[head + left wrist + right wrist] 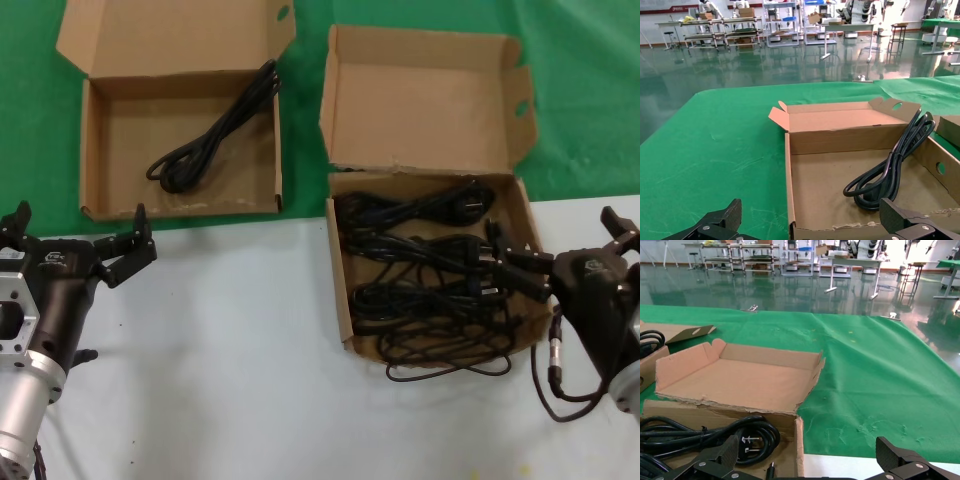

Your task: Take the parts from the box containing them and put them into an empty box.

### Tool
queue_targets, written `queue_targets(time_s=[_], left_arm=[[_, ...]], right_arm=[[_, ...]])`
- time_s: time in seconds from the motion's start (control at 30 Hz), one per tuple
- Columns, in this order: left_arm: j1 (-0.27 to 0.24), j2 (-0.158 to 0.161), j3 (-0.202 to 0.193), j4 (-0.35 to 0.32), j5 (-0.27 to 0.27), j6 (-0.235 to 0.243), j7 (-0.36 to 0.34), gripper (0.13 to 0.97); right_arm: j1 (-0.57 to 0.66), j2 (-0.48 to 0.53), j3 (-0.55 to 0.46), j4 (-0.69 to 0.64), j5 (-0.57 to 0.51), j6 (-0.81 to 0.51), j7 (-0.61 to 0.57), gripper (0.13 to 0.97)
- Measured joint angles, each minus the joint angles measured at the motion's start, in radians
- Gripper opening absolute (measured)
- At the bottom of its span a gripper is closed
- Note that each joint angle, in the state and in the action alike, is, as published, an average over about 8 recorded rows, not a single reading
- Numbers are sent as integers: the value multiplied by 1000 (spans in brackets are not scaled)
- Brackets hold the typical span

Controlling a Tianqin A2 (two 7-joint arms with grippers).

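Observation:
The side-flapped cardboard box [341, 290] at centre right holds several coiled black power cords [430, 270]; one loop hangs over its front edge onto the table. The flat-lidded box [95, 150] at back left holds a single cord [215, 135], also seen as a cord [890, 170] in the left wrist view. My left gripper [80, 228] hovers open just in front of that box [840, 135], straddling its near left corner, with nothing between the fingers. My right gripper [565, 245] stands open at the full box's right wall [799, 440], one finger over the cords [740, 432]. It holds nothing.
The full box's front rests on a white table [250, 350], and green cloth [580, 90] covers the back. My own cable with a silver connector [555, 360] hangs by the right arm. Both lids [420, 100] stand open behind the boxes.

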Motion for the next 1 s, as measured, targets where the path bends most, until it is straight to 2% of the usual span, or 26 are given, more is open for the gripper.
queue_targets(time_s=[1.0], left_arm=[[0,0,0,0,0,0,0,966]], right_arm=[[0,0,0,0,0,0,0,966]])
